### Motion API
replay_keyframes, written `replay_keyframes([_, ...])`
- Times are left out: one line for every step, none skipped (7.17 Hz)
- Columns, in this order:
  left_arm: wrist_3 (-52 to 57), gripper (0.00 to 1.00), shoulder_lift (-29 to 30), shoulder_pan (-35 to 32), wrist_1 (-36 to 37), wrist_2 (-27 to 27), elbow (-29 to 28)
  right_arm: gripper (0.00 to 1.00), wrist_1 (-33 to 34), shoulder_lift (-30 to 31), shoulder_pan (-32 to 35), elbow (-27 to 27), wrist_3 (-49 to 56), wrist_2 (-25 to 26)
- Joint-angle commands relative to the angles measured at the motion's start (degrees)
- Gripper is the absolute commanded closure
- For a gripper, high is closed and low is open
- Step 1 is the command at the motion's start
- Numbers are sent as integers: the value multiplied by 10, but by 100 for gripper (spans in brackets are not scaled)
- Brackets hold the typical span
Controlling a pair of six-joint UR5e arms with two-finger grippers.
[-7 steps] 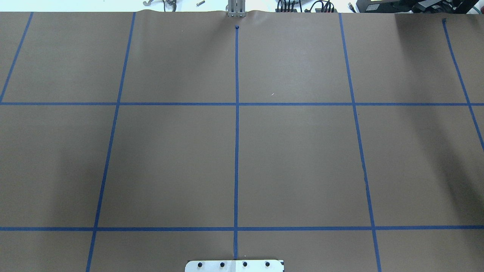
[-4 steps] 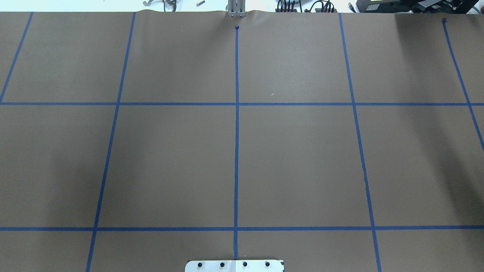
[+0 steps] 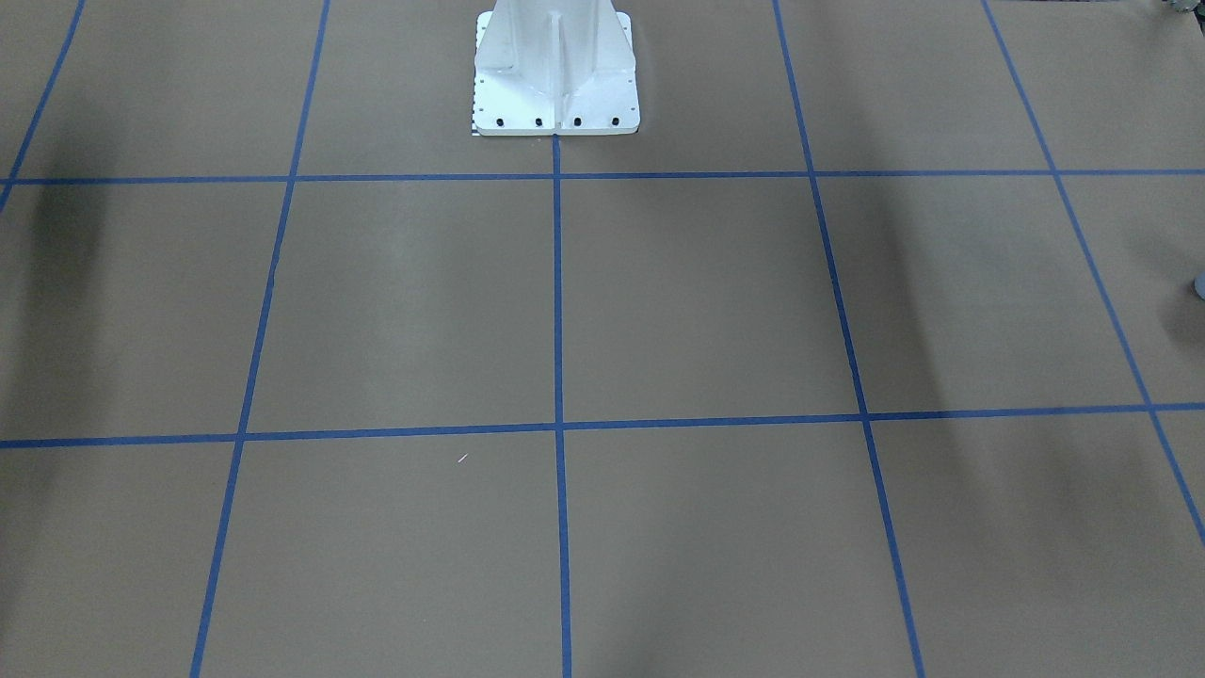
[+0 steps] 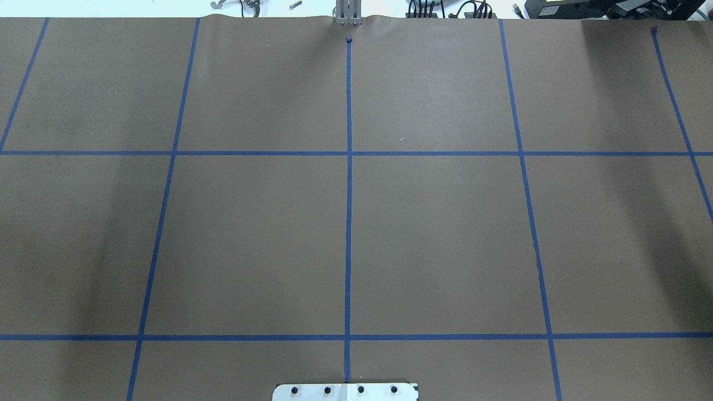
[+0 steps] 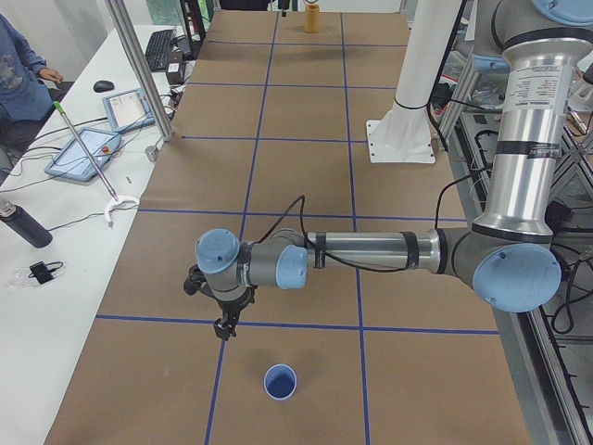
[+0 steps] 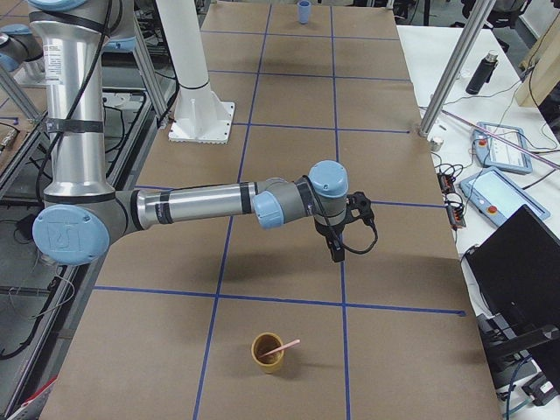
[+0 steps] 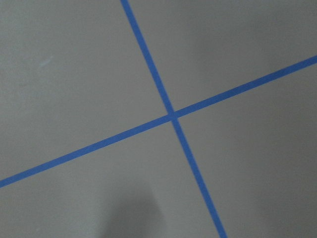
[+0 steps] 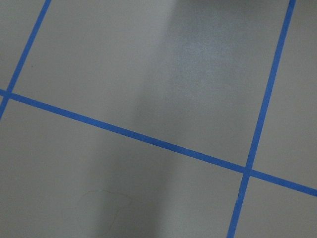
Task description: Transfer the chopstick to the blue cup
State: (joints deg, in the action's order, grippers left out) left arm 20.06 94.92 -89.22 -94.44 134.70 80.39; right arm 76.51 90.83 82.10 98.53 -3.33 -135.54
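A pale pink chopstick [image 6: 283, 348] leans in a brown cup [image 6: 268, 353] on the table's near end in the exterior right view. The brown cup also shows far off in the exterior left view [image 5: 313, 17]. The blue cup [image 5: 281, 381] stands upright and empty near my left gripper [image 5: 222, 326], which hangs well above the table, up and to the left of the cup in that view. The blue cup also shows far off in the exterior right view [image 6: 304, 10]. My right gripper [image 6: 335, 252] points down above the table, beyond the brown cup. Both grippers are open.
Brown paper with a blue tape grid [image 4: 348, 153] covers the table. The white robot pedestal [image 3: 555, 75] stands at the robot's edge. A side table with tablets [image 5: 82, 156], a bottle [image 5: 23, 225] and a seated person [image 5: 18, 69] lies beyond the far edge.
In the overhead view the soft shadow on the table's left side has shifted slightly. Nothing else differs.
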Motion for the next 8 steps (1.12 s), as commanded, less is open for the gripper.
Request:
replay_keyframes([-38,2,-10,-12,-35,32,-68,0,-6,1,0,1,-2,-39])
replay_keyframes([-66,2,-24,-12,-69,31,-82,0,-6,4,0,2,-1,-45])
replay_keyframes([-60,2,-34,-13,-74,31,-83,0,-6,5,0,2,1,-48])
replay_keyframes([0,2,-34,-32,-72,32,-96,0,-6,5,0,-1,-1,-60])
replay_keyframes([35,2,-34,-51,-70,32,-106,0,-6,5,-1,-1,-1,-60])
replay_keyframes([38,2,-35,-62,-70,31,-112,0,-6,6,-2,-3,-1,-58])
replay_keyframes([69,2,-33,-78,-79,29,-166,0,-6,6,-2,-3,-1,-58])
replay_keyframes([68,2,-28,-79,-93,22,-185,0,-6,5,-2,-3,-1,-56])
